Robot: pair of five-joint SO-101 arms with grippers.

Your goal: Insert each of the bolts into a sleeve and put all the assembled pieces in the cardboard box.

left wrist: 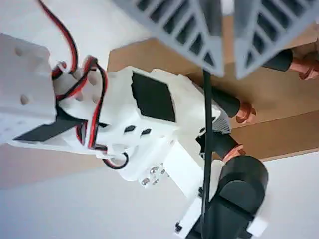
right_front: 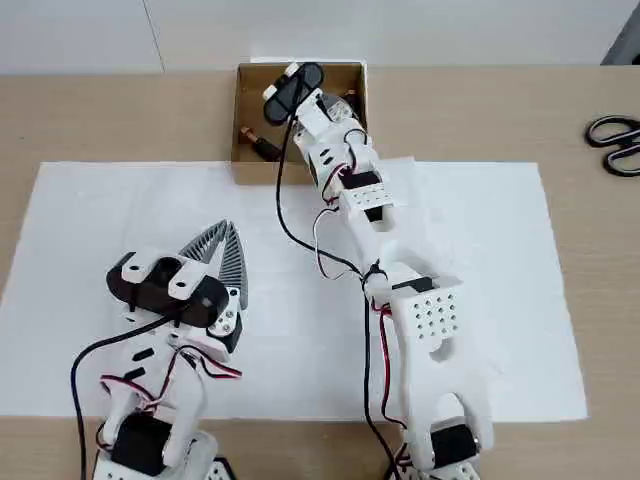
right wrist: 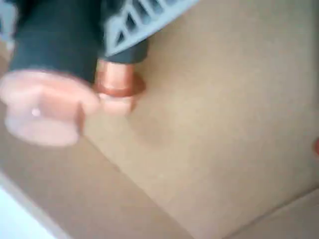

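Note:
The cardboard box [right_front: 241, 112] stands at the back of the table. My right gripper [right_front: 312, 108] is down inside it, under its own wrist camera. In the right wrist view a black sleeve with a copper bolt [right wrist: 47, 74] fills the near corner, and a second assembled piece [right wrist: 118, 84] lies just behind on the box floor [right wrist: 224, 129]. The high view shows one assembled piece [right_front: 258, 144] in the box's left part. My left gripper [right_front: 228, 232] sits shut and empty over the white sheet, pointing at the box. Beyond its fingers [left wrist: 189, 30], three assembled pieces [left wrist: 227, 102] lie in the box [left wrist: 164, 55].
A white paper sheet [right_front: 480, 270] covers the middle of the table. Scissors [right_front: 615, 143] lie at the far right edge. The right arm [right_front: 360, 190] stretches across the sheet to the box, with a black cable [right_front: 285, 200] hanging beside it.

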